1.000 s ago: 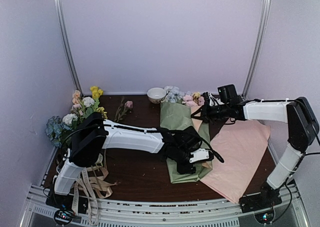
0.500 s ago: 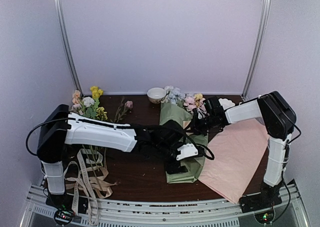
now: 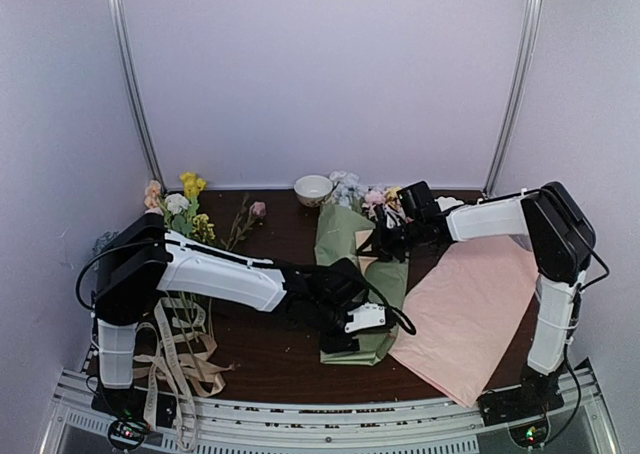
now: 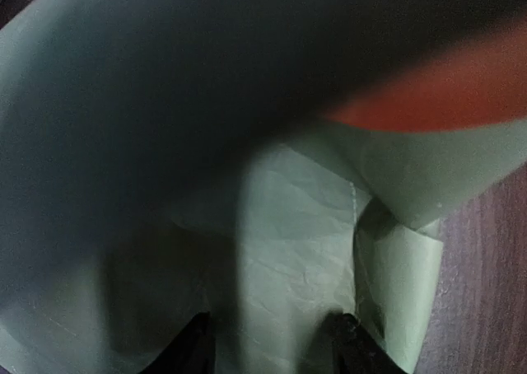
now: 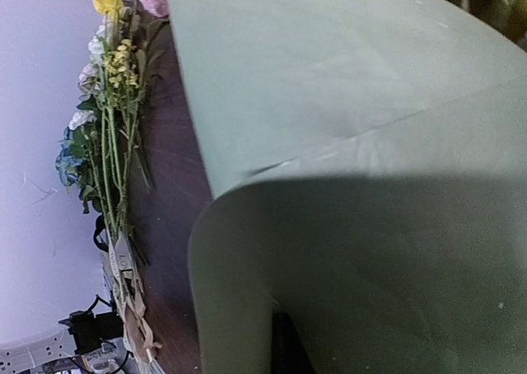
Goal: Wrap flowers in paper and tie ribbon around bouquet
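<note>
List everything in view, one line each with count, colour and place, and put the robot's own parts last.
paper: one, olive-green, mid-table, partly rolled
flowers: one bunch, pink, yellow and pale blue blooms, at the paper's far end
loose flowers: several stems, yellow, pink, white and blue, far left
bowl: one, cream-white, middle of the far edge
pink sheet: one, peach-pink, right of the paper
ribbons: a tangle, tan and cream, near left corner
table: one, dark brown
left gripper: one, black and white, at the paper's near end, jaws astride a fold
right gripper: one, black, jaws shut on the paper's far right edge
</note>
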You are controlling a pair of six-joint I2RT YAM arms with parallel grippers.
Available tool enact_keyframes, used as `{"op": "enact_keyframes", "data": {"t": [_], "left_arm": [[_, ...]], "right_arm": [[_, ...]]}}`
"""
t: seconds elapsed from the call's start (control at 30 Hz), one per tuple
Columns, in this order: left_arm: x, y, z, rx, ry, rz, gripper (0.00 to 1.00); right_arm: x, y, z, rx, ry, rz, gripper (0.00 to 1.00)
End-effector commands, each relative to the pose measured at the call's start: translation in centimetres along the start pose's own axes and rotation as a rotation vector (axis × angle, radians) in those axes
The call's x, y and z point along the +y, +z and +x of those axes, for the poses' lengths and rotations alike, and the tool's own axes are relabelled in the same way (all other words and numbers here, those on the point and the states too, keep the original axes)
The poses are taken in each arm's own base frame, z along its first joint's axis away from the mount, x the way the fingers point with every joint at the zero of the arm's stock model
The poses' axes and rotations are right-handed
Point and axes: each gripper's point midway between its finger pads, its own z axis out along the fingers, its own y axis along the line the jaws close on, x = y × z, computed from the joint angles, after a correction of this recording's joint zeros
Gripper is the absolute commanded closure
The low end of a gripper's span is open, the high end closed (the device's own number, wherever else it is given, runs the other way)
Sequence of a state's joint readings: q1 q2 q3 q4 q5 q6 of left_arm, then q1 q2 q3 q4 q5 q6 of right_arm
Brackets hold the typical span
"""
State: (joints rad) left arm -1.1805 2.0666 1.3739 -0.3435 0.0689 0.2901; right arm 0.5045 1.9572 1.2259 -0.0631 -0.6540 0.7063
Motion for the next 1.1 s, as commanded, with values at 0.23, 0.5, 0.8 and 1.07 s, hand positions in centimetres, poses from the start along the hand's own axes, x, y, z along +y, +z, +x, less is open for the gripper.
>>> {"op": "enact_keyframes", "data": {"t": [0.23,0.5,0.8,1.07], "left_arm": [[-0.7,0.0,-0.2,-0.034,0.036,0.045,0.48],[-0.4,-5.4,-3.6,-0.264,-0.017,0.006,0.3],[2.5,-14.0,-6.0,-0.52,-0.233,0.056,0.23],[13.3,-12.0,-1.4,-0.406,-0.748,-0.086,0.24]], "right_arm": [[9.8,0.3,-2.0,-0.054,-0.134,-0.221,1.0],[4.3,5.5,-1.3,-0.017,-0.031,-0.116,1.0],[4.5,5.2,-1.4,-0.028,-0.043,-0.107,1.0],[6.4,2.6,-2.7,-0.123,-0.044,-0.111,1.0]]}}
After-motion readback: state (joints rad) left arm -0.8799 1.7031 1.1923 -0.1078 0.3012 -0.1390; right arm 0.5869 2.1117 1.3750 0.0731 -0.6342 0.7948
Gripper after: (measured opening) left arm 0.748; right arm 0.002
